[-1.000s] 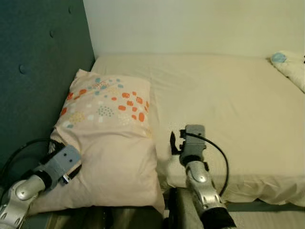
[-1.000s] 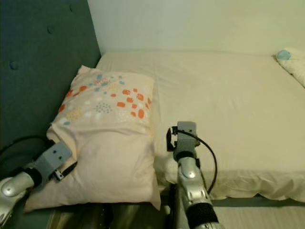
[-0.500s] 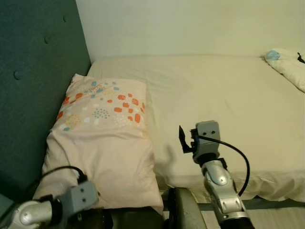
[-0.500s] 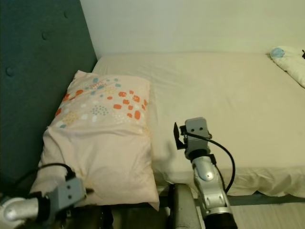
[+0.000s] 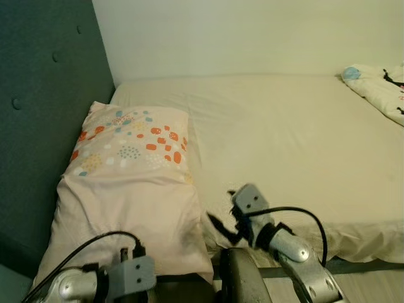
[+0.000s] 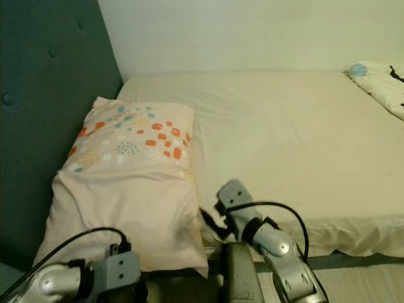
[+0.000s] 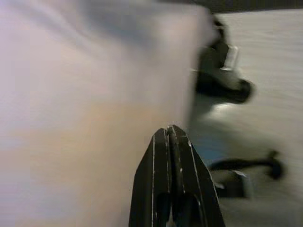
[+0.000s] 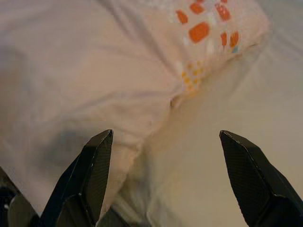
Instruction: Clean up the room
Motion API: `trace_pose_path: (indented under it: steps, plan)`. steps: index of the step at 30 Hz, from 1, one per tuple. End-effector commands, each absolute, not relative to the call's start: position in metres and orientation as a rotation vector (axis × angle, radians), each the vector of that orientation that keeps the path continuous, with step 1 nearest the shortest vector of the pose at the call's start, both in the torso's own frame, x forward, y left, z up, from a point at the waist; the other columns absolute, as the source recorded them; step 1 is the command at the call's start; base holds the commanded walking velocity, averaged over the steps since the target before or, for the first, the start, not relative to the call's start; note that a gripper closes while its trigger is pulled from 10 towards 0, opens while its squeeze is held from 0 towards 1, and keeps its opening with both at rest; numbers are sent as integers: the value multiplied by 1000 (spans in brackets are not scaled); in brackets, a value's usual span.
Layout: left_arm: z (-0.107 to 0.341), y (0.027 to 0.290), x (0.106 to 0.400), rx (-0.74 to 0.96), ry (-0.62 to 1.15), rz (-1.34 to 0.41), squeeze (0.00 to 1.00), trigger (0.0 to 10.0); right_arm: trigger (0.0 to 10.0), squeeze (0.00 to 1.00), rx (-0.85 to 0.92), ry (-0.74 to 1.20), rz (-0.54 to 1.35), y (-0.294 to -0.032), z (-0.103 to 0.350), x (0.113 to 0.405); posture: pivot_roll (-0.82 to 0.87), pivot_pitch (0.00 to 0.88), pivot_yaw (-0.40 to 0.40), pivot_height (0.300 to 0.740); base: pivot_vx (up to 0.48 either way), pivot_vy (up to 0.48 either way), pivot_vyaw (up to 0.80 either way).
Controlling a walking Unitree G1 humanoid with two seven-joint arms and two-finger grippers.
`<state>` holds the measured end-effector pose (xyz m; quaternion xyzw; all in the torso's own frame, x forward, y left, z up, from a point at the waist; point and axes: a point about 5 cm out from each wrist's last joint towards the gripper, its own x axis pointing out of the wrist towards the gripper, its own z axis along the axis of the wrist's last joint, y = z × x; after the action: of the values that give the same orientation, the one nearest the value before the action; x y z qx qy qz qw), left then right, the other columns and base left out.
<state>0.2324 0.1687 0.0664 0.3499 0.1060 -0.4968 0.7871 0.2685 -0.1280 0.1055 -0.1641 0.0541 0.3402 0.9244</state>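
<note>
A pale pink pillow with orange and blue spots lies at the head end of the cream bed, against the blue headboard. My right gripper is low at the bed's near edge, beside the pillow's near right corner. It is open: in the right wrist view its fingers stand wide apart, with the pillow and the sheet between them and nothing held. My left gripper is shut on nothing, next to the blurred pillow; its grey wrist sits below the pillow's near edge.
A padded blue headboard rises on the left. A white patterned cloth with a blue patch lies at the bed's far right. The sheet hangs over the near edge, with pale floor beneath.
The camera has shifted a little. My left arm has drawn back from the pillow's left side to below its near edge. My right gripper has moved toward the bed's near edge and turned toward the pillow's corner.
</note>
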Motion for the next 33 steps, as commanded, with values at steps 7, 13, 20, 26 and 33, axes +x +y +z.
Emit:
trace_pose_path:
  steps: [7, 13, 20, 26, 33]
  plan:
    - [75, 156, 292, 853, 155, -866, 0, 0, 10000, 0, -327, 121, 682, -125, 109, 265, -95, 199, -28, 570, 0, 0, 0]
    - [100, 145, 341, 945, 103, -734, 0, 0, 10000, 0, -305, 139, 658, -126, 109, 261, -101, 210, -20, 570, 0, 0, 0]
    - [145, 145, 387, 1142, 12, -473, 0, 0, 10000, 0, -293, 115, 586, -132, 115, 263, -119, 223, -2, 570, 0, 0, 0]
    - [156, 151, 389, 1063, 19, -568, 0, 0, 10000, 0, -288, 121, 573, -135, 115, 259, -121, 223, 4, 570, 0, 0, 0]
    - [105, 180, 329, 754, 346, -1203, 0, 0, 10000, 0, -273, 123, 594, -131, 113, 259, -87, 213, -9, 570, 0, 0, 0]
